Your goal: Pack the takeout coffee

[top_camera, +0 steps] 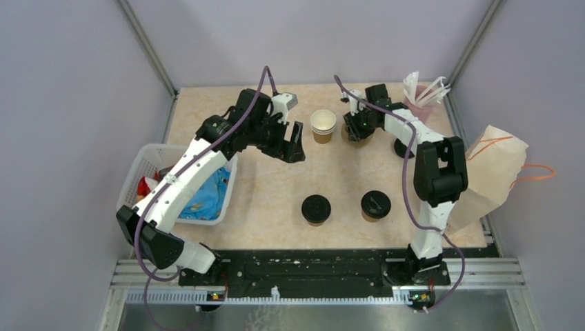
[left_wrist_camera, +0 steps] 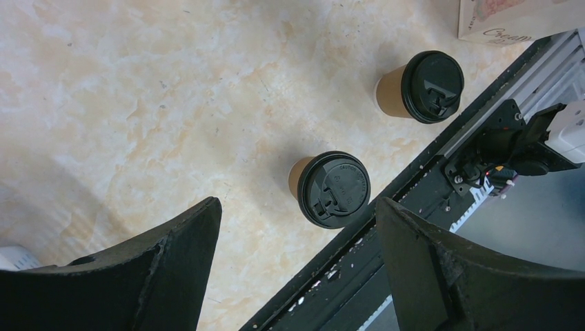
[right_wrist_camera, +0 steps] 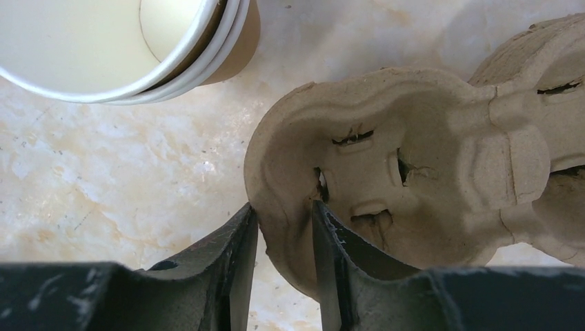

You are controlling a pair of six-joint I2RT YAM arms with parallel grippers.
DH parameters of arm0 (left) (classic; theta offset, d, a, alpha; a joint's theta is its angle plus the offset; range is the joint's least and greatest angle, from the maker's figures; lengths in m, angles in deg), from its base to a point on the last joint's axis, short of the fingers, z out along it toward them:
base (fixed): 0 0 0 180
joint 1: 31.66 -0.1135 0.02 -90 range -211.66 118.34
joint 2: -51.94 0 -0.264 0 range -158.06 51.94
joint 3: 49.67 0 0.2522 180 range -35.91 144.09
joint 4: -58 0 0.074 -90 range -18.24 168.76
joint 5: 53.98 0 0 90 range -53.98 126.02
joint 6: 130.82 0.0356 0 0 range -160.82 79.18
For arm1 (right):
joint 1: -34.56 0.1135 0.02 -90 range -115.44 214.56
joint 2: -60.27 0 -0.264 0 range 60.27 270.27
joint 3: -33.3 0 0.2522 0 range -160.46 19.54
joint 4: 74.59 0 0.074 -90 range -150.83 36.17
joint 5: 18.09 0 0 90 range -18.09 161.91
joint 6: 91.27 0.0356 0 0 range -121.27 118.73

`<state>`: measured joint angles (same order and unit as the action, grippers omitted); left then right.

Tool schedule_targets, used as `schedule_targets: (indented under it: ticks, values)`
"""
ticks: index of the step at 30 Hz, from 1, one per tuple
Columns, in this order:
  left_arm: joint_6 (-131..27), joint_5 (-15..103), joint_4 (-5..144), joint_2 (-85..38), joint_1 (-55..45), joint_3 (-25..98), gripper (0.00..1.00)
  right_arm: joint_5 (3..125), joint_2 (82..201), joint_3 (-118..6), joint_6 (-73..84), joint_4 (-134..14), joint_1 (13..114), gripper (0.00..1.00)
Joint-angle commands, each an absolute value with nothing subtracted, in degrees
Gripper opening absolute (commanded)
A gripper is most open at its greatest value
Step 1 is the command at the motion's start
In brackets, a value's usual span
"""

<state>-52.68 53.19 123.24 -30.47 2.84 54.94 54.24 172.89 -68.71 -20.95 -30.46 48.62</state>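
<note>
Right gripper (right_wrist_camera: 284,215) part open astride the rim of the pulp carrier (right_wrist_camera: 414,158).
Left gripper (top_camera: 292,143) hung wide open, seemingly clear of the table (top_camera: 262,207); left cup (top_camera: 316,209) and right cup (top_camera: 375,205) stood lidded, upright, near its front edge.

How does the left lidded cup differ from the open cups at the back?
The lidded cup is single, capped in black; the open cups are nested, lidless, cream inside. The lidded cup stands toward the table's near edge; the open cups farther back. Both are brown paper, upright.

left cup (top_camera: 316,209) | right cup (top_camera: 375,205) | lidded, upright, side by side
</note>
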Motion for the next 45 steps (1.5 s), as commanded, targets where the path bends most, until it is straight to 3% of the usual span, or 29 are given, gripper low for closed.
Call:
schedule_targets:
  ticks: [1,16,28,45]
  values:
    - [-52.60,54.56,121.41,-29.11,2.50,54.68,0.89,51.96,170.61,-70.28,-20.36,-31.25,47.50,0.36]
    - [-53.30,55.99,120.80,-28.68,1.88,53.75,0.89,43.88,170.97,-69.93,-15.75,-32.35,44.31,0.41]
    - [-53.47,56.15,120.89,-28.79,1.57,54.00,0.89,43.41,171.56,-70.96,-15.25,-31.97,43.87,0.23]
    - [-53.48,56.60,120.67,-28.83,1.49,53.78,0.89,45.21,167.61,-74.75,-13.34,-28.62,43.85,0.20]
